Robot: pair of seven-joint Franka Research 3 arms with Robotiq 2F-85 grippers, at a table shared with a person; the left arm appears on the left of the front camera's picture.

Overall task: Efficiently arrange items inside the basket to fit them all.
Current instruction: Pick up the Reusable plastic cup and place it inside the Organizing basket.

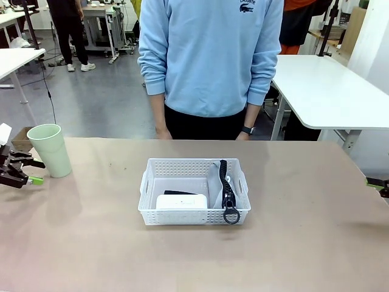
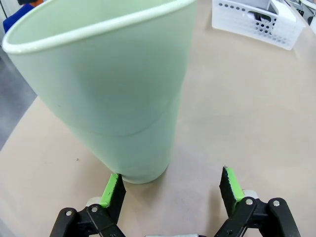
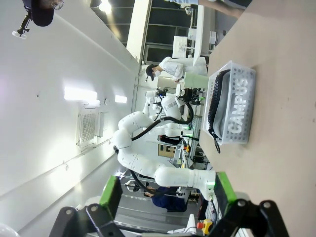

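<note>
**A:** What is held by the basket (image 1: 182,216)?

**B:** A grey "CAMPUS" pouch (image 1: 214,173) is stood on its long edge against the basket's right wall. Its black zipper (image 1: 223,176) is turned upward, and the pull ring (image 1: 231,215) is hung over the basket's front rim. A white rounded device (image 1: 181,201) is laid flat against the front wall, left of the pouch. A small black object (image 1: 179,193) is seen just behind the device.

**A:** And the pale green cup (image 1: 50,149)?

**B:** It is stood upright on the table (image 1: 292,249), outside the basket and well to its left.

**A:** How is the left gripper (image 1: 35,172) placed?

**B:** It is found just beyond the cup, on the side away from the basket. Its jaws are spread wide and nothing is clasped. In the left wrist view the cup's base is seen just ahead of the green pads (image 2: 112,190), nearer one pad than the other. Whether that pad is touched cannot be told.

**A:** And the right gripper (image 3: 167,187)?

**B:** It is kept well to the basket's right, at the table's edge. Its jaws are fully parted and nothing is gripped between them. In the right wrist view the basket is seen far ahead, with the pouch's lettering read through the lattice.

**A:** Is anything seen beyond the basket?

**B:** A person (image 1: 209,55) in a light blue sweatshirt is stood at the table's far side, with arms hung down and a watch worn on one wrist.
</note>
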